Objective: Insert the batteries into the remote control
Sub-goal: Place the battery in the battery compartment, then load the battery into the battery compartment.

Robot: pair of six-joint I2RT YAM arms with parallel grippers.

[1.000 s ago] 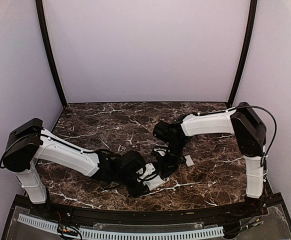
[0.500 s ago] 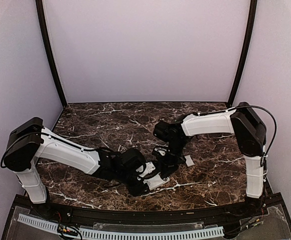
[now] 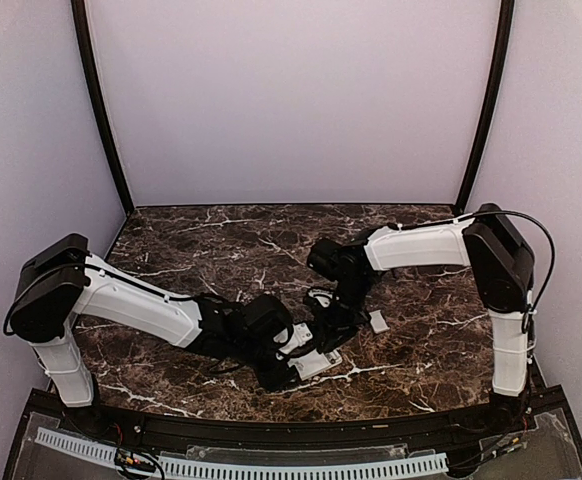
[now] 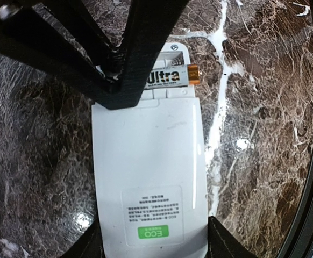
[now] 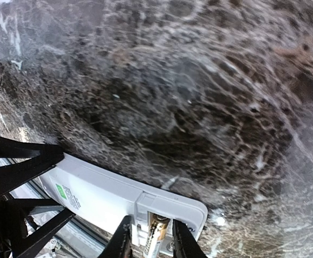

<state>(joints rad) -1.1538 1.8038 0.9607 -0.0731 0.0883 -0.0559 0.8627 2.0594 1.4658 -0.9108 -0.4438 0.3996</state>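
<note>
The white remote control point(image 4: 146, 161) lies back-up on the marble, green label toward my left wrist, its battery bay open at the far end. My left gripper point(image 4: 154, 239) is shut on the remote's near end, a finger on each long side. One of the batteries point(image 4: 170, 77), dark with a copper end, lies crosswise in the bay. My right gripper point(image 5: 151, 243) stands over the bay with its jaws slightly open, one on each side of the battery point(image 5: 157, 236) with small gaps. In the top view both grippers meet over the remote point(image 3: 314, 362) near the front edge.
A small white piece point(image 3: 379, 321), possibly the battery cover, lies on the marble just right of the right gripper point(image 3: 326, 330). The table's front rim point(image 3: 291, 425) runs close in front of the remote. Pale walls enclose the back and sides.
My right gripper's jaws have parted a little around the battery in the bay. The left gripper and the remote have hardly moved.
</note>
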